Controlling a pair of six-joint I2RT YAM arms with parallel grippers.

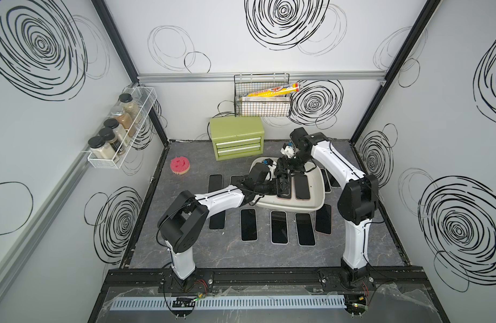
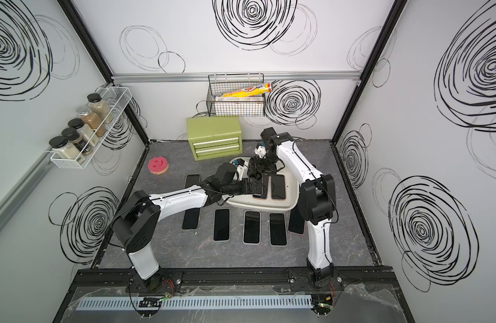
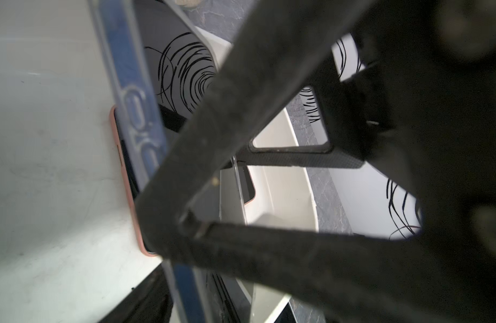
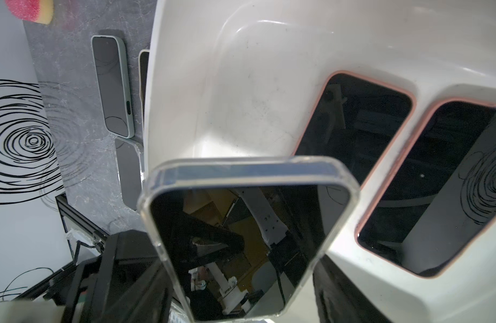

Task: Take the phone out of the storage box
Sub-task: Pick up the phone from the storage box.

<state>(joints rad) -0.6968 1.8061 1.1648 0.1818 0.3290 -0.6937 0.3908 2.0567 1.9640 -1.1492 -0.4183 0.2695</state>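
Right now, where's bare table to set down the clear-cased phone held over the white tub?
Free: the grey marbled tabletop strip between the front row of black-screened phones and the black front rail; also the patch between the pink sponge and the green two-drawer chest. Crowded: around the white plastic tub, phones in front and on both sides.

In both top views, looks down from high above the front edge of the table (image 1: pixel 202 251), facing the back wall, far enough off to take in both arms, the side walls and the whole storage box (image 1: pixel 318 179). Shows nearly the same scene twice, shifted slightly sideways. From the left wrist, peers along the left gripper (image 3: pixel 199 188) into the storage box at very close range, blurred dark parts filling much of the view. From the right wrist, looks down closely past a clear-cased phone (image 4: pixel 241 237) onto the storage box floor and a strip of table. Shares the storage box and its two pink-cased phones (image 4: pixel 353 120) with the top views.
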